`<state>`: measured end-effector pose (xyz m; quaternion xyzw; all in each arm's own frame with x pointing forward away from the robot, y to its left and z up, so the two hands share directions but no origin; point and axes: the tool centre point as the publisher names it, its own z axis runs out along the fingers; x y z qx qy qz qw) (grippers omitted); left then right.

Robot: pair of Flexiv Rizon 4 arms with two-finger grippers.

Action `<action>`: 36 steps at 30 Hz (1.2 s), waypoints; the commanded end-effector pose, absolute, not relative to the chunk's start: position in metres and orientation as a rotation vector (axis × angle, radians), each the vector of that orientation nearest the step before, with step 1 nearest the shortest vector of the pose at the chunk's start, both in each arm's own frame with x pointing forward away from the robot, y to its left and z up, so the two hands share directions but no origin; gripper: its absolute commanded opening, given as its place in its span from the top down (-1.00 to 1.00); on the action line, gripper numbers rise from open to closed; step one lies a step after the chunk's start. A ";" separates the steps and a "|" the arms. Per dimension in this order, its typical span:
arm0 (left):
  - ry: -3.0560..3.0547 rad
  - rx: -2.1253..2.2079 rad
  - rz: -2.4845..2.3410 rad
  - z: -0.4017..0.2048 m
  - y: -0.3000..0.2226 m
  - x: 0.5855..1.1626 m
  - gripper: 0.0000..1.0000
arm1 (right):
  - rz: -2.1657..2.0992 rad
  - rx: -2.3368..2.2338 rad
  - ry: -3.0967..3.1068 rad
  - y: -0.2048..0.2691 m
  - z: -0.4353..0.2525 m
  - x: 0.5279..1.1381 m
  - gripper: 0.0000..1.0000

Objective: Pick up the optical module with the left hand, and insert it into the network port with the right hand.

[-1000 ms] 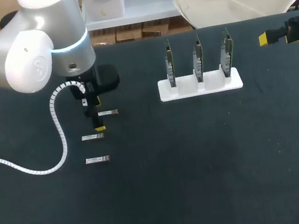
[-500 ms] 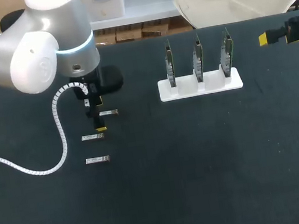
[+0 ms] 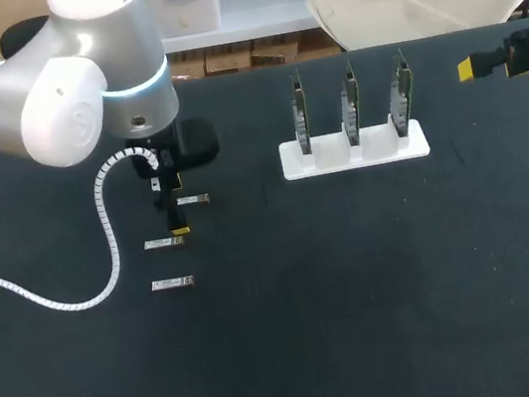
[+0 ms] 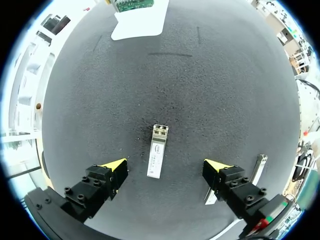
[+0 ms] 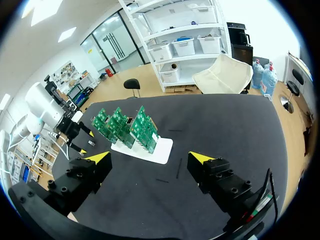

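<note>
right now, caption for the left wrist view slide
Left arm's open fingers straddle an optical module lying on the black table

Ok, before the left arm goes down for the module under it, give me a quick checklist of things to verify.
1. Left gripper open: ok, its fingers stand wide apart.
2. Optical module between the fingers: ok, it lies flat on the table, roughly centred and touching neither finger.
3. Module lined up for the grasp: ok, its long sides face the fingers.
4. Second module out of the way: cannot tell, as it lies close beside one finger.
5. Right gripper ready to receive: ok, it is open and off by the table's edge.
6. A free port on the boards: cannot tell, too small to see.
</note>
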<state>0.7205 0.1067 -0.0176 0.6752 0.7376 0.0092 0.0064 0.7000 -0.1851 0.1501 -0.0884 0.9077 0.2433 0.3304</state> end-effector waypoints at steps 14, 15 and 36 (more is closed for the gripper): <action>2.310 2.119 0.026 -0.019 0.108 0.724 1.00 | 0.636 -0.231 2.374 -0.185 0.150 0.700 -1.00; 2.311 2.119 0.026 -0.019 0.108 0.725 1.00 | 0.636 -0.231 2.374 -0.185 0.150 0.700 -1.00; 2.340 2.007 0.012 -0.010 0.115 0.727 1.00 | 0.636 -0.231 2.374 -0.185 0.150 0.700 -1.00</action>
